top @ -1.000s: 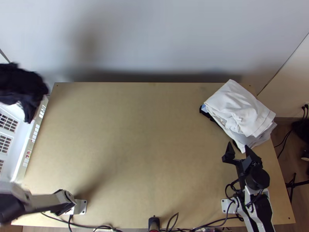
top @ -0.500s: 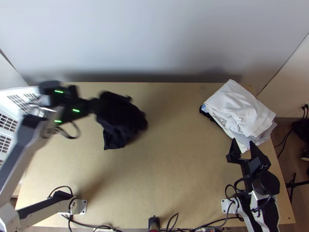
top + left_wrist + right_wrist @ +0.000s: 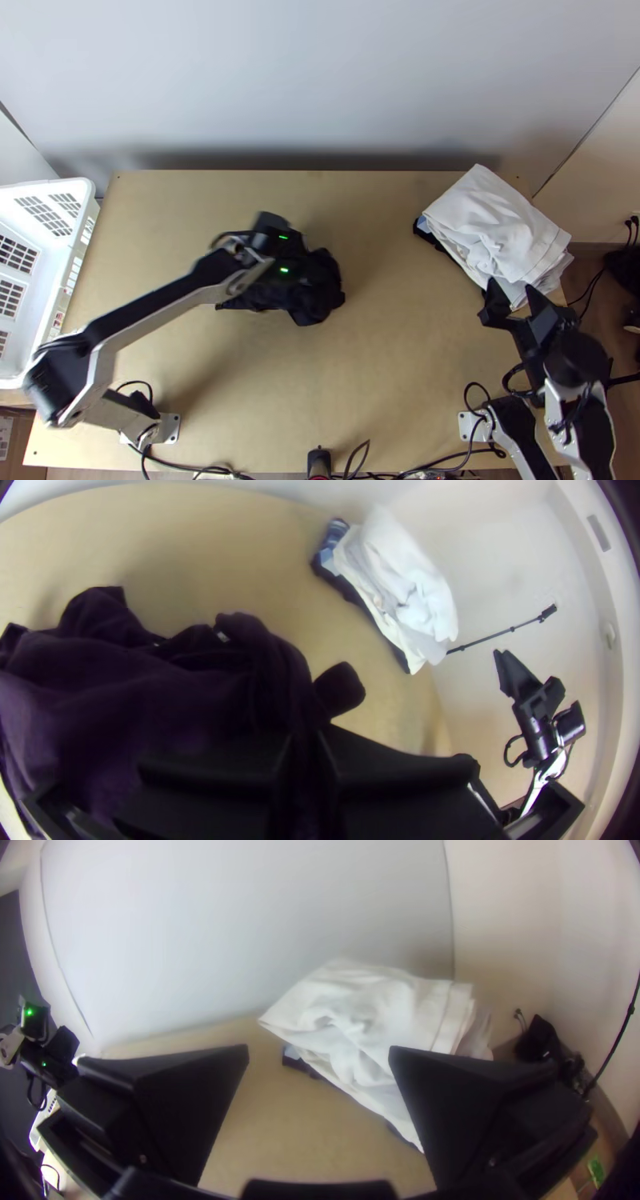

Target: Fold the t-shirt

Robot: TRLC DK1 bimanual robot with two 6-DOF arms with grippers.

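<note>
Dark t-shirt (image 3: 318, 298), bunched, apparently pinched by my left gripper (image 3: 305, 737); newly over table (image 3: 400, 368), ready for spreading. Right gripper (image 3: 319, 1049): spread wide, empty.

Tbl (image 3: 384, 376) matt wood, bskt (image 3: 60, 248) smooth plastic, dark garment (image 3: 312, 300) & white pile (image 3: 496, 228) matt cloth.

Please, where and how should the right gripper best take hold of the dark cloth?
Probably by the short end, coming from the right arm's side: it juts out that way from the bunched dark cloth, beside the left gripper's hold, so the right gripper could pinch it.
</note>
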